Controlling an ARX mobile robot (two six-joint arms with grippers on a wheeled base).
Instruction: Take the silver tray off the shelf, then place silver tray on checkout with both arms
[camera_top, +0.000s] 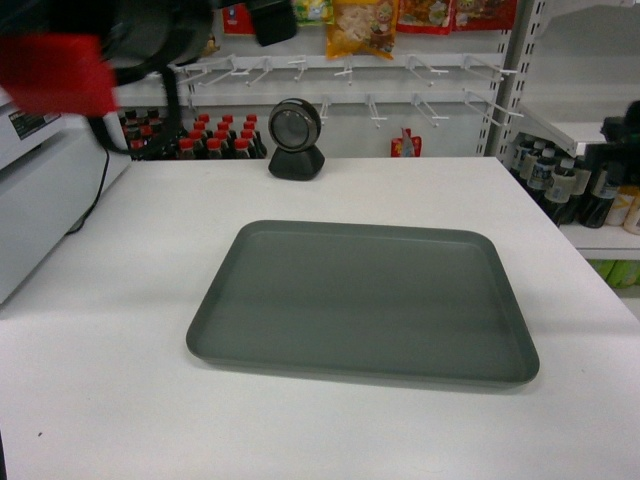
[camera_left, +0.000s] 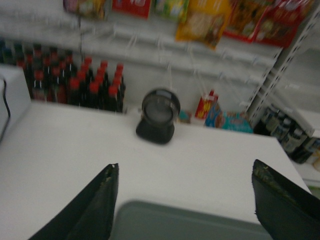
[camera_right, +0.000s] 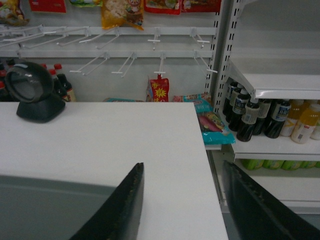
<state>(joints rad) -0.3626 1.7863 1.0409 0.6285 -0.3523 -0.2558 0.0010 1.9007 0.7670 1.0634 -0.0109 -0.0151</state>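
The silver tray (camera_top: 365, 300) lies flat on the white checkout (camera_top: 420, 190), apart from both grippers. My left arm (camera_top: 60, 70), a blurred red and black shape, hangs high at the top left. The left gripper (camera_left: 185, 167) is open above the counter, with the tray's far edge (camera_left: 190, 222) low between its fingers. Open too, the right gripper (camera_right: 183, 165) hovers over the counter's right edge, the tray's corner (camera_right: 50, 205) to its left. Neither holds anything. The white shelf (camera_right: 280, 85) stands to the right.
A round black scanner (camera_top: 295, 138) stands at the counter's back. A grey register machine (camera_top: 40, 190) with a black cable sits at the left. Bottles (camera_top: 560, 185) fill the right shelves, red-capped bottles (camera_top: 215, 135) stand behind the counter, and snack bags (camera_top: 365, 25) hang above.
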